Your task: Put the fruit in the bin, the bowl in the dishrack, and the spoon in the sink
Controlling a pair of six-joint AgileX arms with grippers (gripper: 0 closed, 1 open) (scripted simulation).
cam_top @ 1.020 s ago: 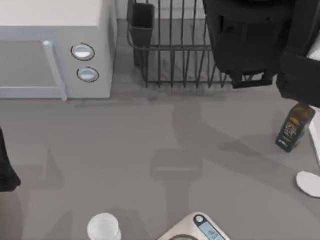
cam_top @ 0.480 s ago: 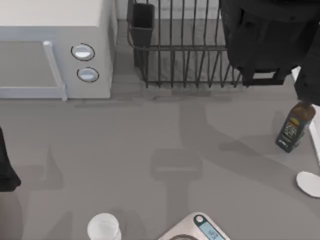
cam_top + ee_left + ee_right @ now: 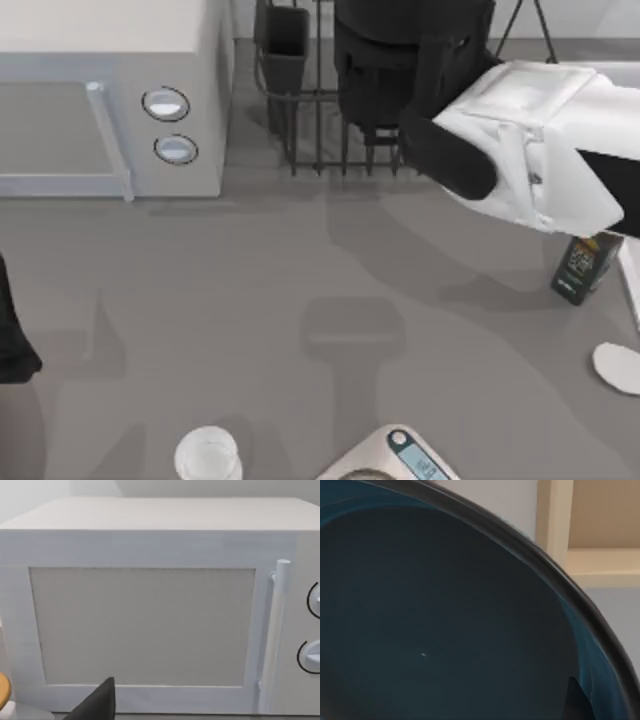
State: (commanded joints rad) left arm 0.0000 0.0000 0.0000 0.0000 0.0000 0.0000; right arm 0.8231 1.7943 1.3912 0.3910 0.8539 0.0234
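the right arm (image 3: 540, 140) reaches in from the right, its dark wrist end over the dishrack (image 3: 320, 110) at the table's far edge. the right gripper itself is hidden; whether its fingers are spread or closed cannot be told. its wrist view looks close into the bowl (image 3: 445, 625), dark blue inside with a dark rim. beside the rack to the left stands a white microwave (image 3: 110, 100). nearer than the arm the grey table (image 3: 300, 300) lies open; a bottle (image 3: 585, 265) stands under the arm's right end, with a glass (image 3: 207, 456) and a scale (image 3: 400, 458) at the near edge. the left arm (image 3: 12, 340) sits parked at the left edge, facing the microwave.
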